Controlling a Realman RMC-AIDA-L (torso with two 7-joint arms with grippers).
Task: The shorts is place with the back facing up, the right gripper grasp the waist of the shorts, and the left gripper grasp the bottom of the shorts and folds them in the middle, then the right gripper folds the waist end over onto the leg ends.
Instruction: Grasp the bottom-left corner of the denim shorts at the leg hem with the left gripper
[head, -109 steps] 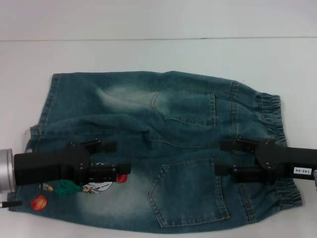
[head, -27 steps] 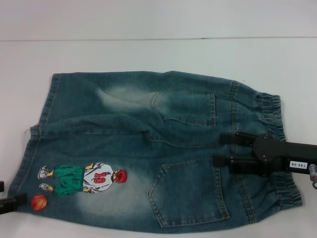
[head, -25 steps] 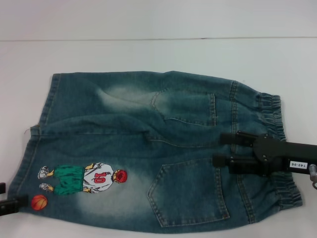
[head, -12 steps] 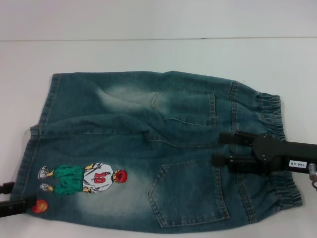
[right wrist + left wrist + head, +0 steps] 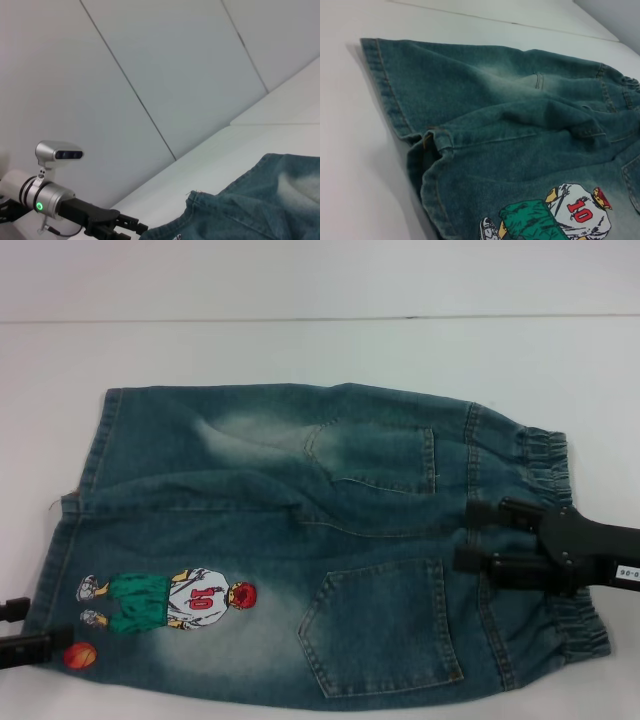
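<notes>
The shorts [image 5: 300, 540] lie flat with the back up, two patch pockets showing, the elastic waist [image 5: 548, 480] at the right and the leg hems [image 5: 95, 450] at the left. My right gripper [image 5: 462, 536] stands open over the denim just inside the waistband, beside the nearer pocket. At the picture's left edge my left gripper [image 5: 45, 626] is open at the nearer leg's hem, next to the orange ball [image 5: 80, 655] and the cartoon player [image 5: 170, 602]. The left wrist view shows the hems [image 5: 390, 100] and print [image 5: 570, 215] close up. The right wrist view shows the left gripper [image 5: 117, 225] by the hem.
The shorts rest on a white table [image 5: 320, 350] with a bare strip behind them and a pale wall [image 5: 320, 275] beyond. The nearer edge of the shorts runs close to the bottom of the head view.
My right gripper has drawn back to the right, toward the waistband, still open. The left gripper has moved well out to the left and down to the hem and now leaves the orange ball uncovered.
</notes>
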